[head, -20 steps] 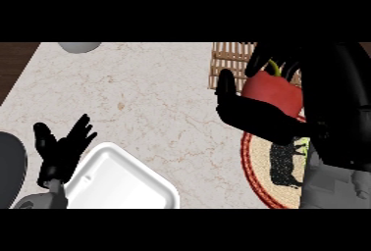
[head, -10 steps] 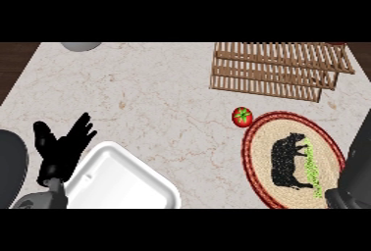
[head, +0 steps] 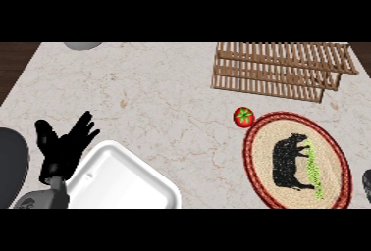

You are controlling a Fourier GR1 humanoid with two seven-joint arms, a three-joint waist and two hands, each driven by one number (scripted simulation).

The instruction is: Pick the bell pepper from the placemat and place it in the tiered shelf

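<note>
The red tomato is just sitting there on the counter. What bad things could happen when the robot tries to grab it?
The tomato is round and lies on bare counter, just off the placemat, so it might roll when touched. The left hand rests open far across the counter, beside the white tray, and the right hand is barely in view, so any reach is long. The tiered shelf has slatted levels, where a pepper could sit unsteadily.

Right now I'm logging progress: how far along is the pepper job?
The job looks done: the bell pepper has been taken off the placemat to the tiered shelf. Nothing is held; the left robot hand rests open. Grasping and shelving appear done.
</note>
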